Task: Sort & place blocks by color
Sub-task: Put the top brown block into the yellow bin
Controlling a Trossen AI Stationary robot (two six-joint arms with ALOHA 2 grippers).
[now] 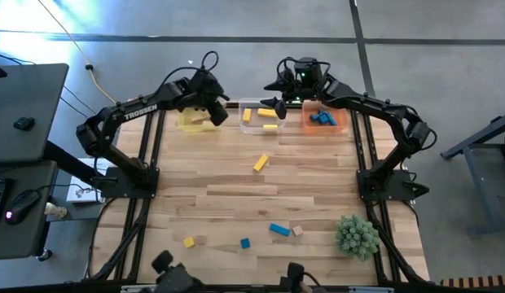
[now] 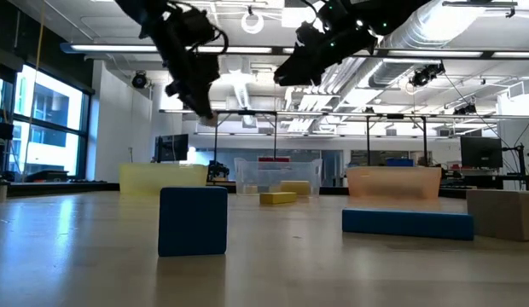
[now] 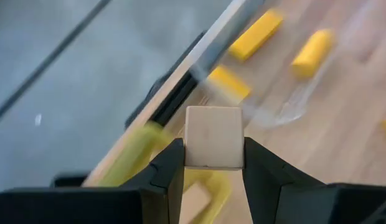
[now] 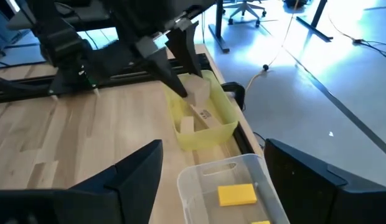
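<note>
My left gripper (image 3: 213,164) is shut on a tan wooden cube (image 3: 213,135) and hovers over the translucent yellow tub (image 1: 192,121) at the table's far edge; a tan block (image 4: 188,125) lies in that tub. My right gripper (image 4: 213,154) is open and empty, up over the clear tub (image 1: 261,117), which holds yellow blocks (image 1: 247,115). The orange tub (image 1: 337,124) holds blue blocks (image 1: 321,119). On the table lie a yellow bar (image 1: 261,163), a blue bar (image 1: 278,229), a tan cube (image 1: 297,231), a blue cube (image 1: 245,242) and a yellow cube (image 1: 189,242). My left gripper pinches the tan cube between its two fingers, one pad on each of two opposite side faces (image 3: 188,157). The right wrist view shows the cube (image 4: 198,92) at the fingers' free ends. The fingers slant down from above. The cube is lifted clear, above the yellow tub (image 4: 202,121).
The three tubs stand in a row along the far edge. A green spiky ball (image 1: 357,234) sits at the near right corner. Bare wood, but for the yellow bar, lies between the tubs and the scattered blocks near the near edge. Arm bases stand at the table's left and right sides.
</note>
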